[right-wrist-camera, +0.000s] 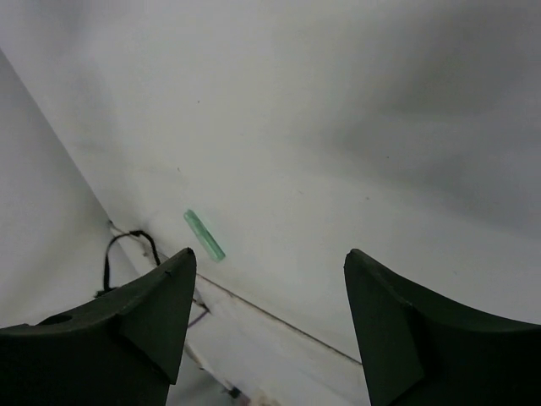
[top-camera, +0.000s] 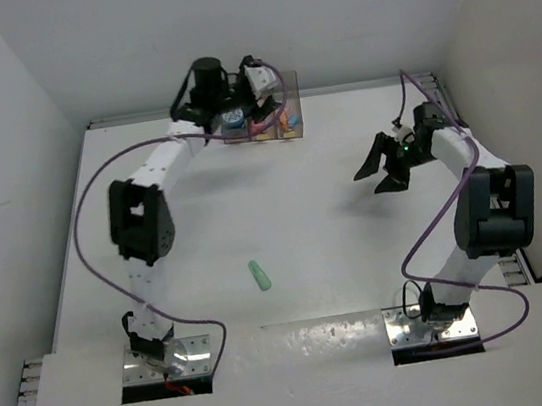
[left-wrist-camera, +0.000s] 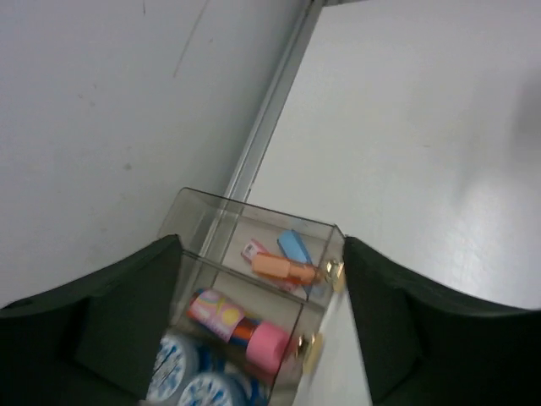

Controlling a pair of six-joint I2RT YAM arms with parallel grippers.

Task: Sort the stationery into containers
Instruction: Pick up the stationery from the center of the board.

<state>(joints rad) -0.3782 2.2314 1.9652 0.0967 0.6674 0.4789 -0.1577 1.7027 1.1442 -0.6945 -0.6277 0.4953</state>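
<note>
Hovering over the containers [left-wrist-camera: 203,213] at the far edge of the tabletop [top-camera: 360,261], your left end effector [left-wrist-camera: 262,247] stands released, its two dark fingers [left-wrist-camera: 127,326] spread wide with nothing between them. Directly beneath it, in the compartment nearest the wrist camera, sit two blue-and-white cylinders [left-wrist-camera: 179,364], side by side and touching. One compartment beyond, a patterned piece with a pink cap [left-wrist-camera: 254,334] lies at a slant. In the farthest compartment an orange piece [left-wrist-camera: 283,269] rests against a blue piece [left-wrist-camera: 294,245] and a pink piece [left-wrist-camera: 253,250]; just how those three overlap cannot be told through the tinted wall. Small brass-coloured marks [left-wrist-camera: 334,272] show at the compartment ends beside the right-hand finger. Past the containers rises the white back wall [left-wrist-camera: 101,127].

Your right end effector [right-wrist-camera: 269,255] is likewise released, jaws parted and holding nothing, poised over the tabletop well apart from the containers. A lone green piece [right-wrist-camera: 204,234] lies flat on the tabletop. In the wrist view it sits ahead of that end effector's left-hand finger and clear of it. From above it is well apart from the end effector, off toward the left arm's side and closer to the arm bases.
</note>
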